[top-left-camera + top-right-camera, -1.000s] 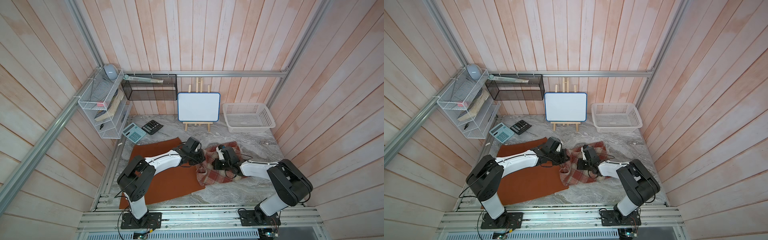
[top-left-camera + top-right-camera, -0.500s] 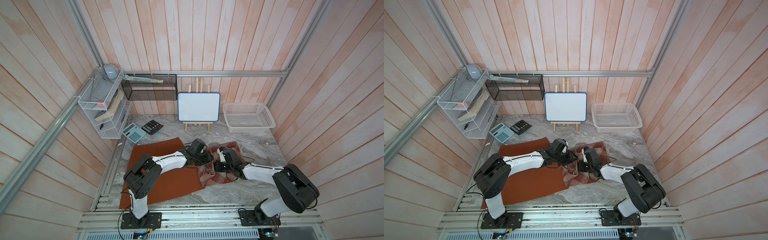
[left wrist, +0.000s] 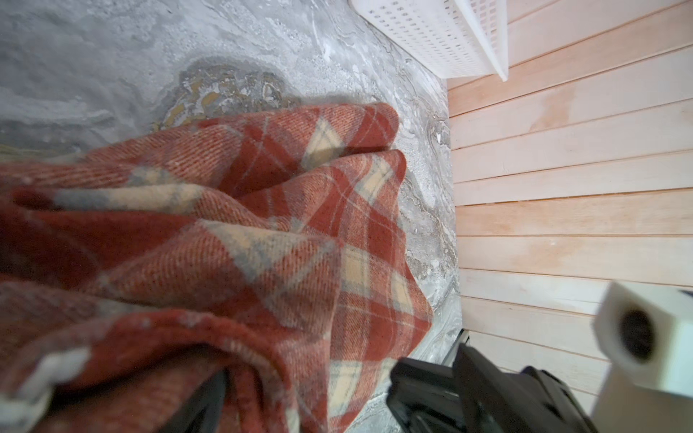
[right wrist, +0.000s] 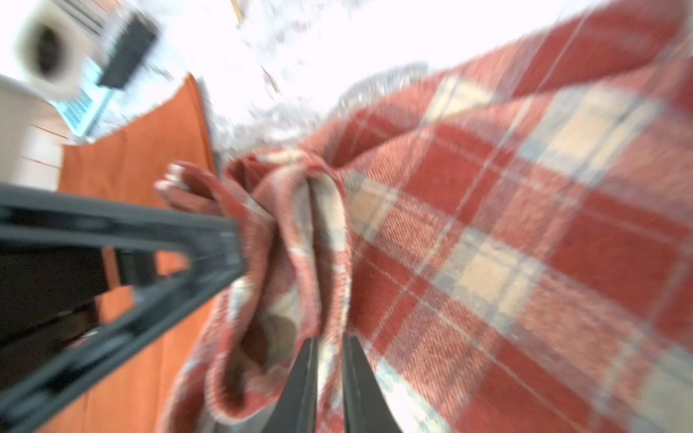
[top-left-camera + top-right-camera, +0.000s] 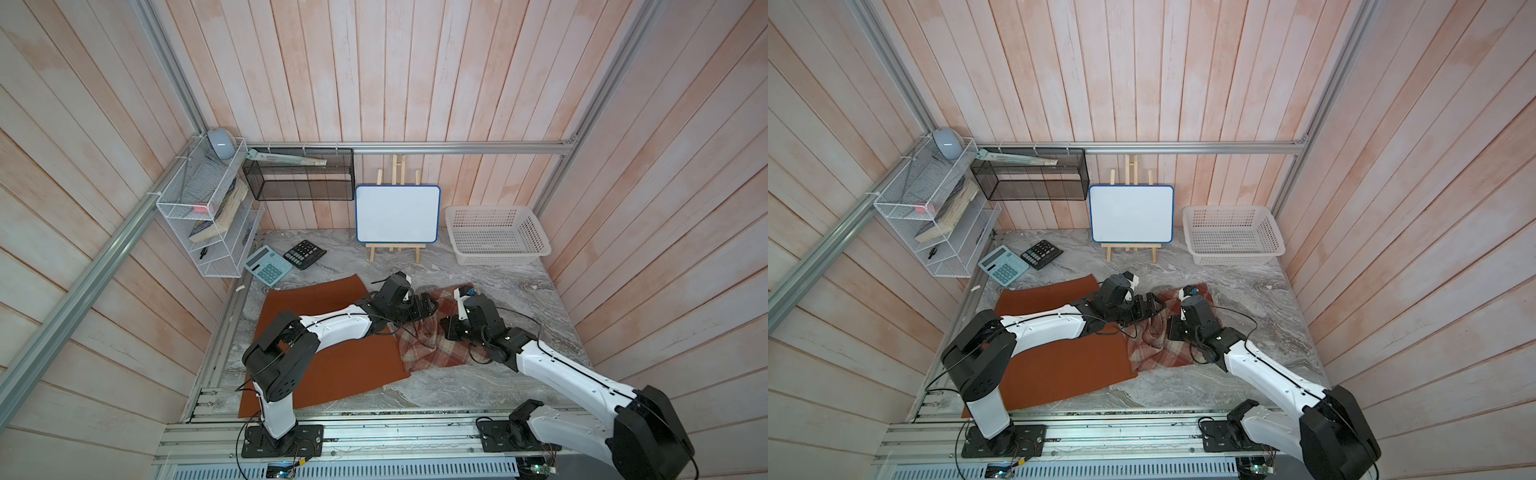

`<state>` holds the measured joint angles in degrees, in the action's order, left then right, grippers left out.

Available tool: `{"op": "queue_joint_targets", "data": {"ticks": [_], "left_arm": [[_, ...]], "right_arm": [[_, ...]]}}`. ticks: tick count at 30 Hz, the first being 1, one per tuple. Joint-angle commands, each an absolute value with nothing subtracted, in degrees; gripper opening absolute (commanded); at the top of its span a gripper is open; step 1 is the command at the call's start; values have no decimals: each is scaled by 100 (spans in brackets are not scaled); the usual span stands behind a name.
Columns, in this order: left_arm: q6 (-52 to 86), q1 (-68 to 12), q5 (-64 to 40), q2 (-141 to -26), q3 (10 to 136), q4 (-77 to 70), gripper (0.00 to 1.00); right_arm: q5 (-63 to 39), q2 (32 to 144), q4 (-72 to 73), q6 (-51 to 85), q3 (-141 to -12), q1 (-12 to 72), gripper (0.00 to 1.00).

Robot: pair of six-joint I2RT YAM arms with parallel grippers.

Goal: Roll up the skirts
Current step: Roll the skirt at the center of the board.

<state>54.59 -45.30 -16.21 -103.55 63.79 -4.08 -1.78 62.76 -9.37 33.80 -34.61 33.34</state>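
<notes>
Left gripper (image 5: pixel 431 304) has slid across onto the plaid skirt (image 5: pixel 424 349), jaws now spread wide. Right gripper (image 4: pixel 330 343) is empty above a bunched fold, nearly closed. Plaid skirt lies crumpled against the flat orange skirt (image 5: pixel 332 357). Best to spread it flat first, then roll evenly from one hem.

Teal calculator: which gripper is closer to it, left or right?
Left. The left gripper is over the edge of the plaid skirt that faces the teal calculator; the right gripper is farther across that skirt, beyond the left one.

Top views: high, looking down, whole scene. Wrist cams: v. close, both share plaid skirt (image 3: pixel 262 232).
</notes>
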Motion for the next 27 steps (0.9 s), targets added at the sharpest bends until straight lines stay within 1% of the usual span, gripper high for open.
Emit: {"op": "queue_joint_targets", "data": {"ticks": [1, 3, 6, 12, 18, 27], "left_arm": [[5309, -4544, -1712, -10351, 6450, -725, 100], [5311, -4536, -1724, -10346, 6422, -802, 100], [5326, -4520, -1804, -10395, 6442, -850, 100], [5379, -4509, -1879, -10462, 6403, -965, 100], [5405, -4507, -1975, -10473, 6364, -1047, 100], [5169, -4509, -1985, -10315, 6384, -837, 100]], "right_arm": [[-376, 6112, -1331, 3341, -3581, 3397, 13], [-724, 6120, -1002, 3447, -3561, 3605, 8], [-1052, 6266, -515, 3648, -3547, 3936, 4], [-1309, 6873, 109, 3656, -3420, 4037, 1], [-1195, 7520, 368, 3551, -3315, 3914, 0], [-993, 7919, 371, 3446, -3164, 3719, 0]]}}
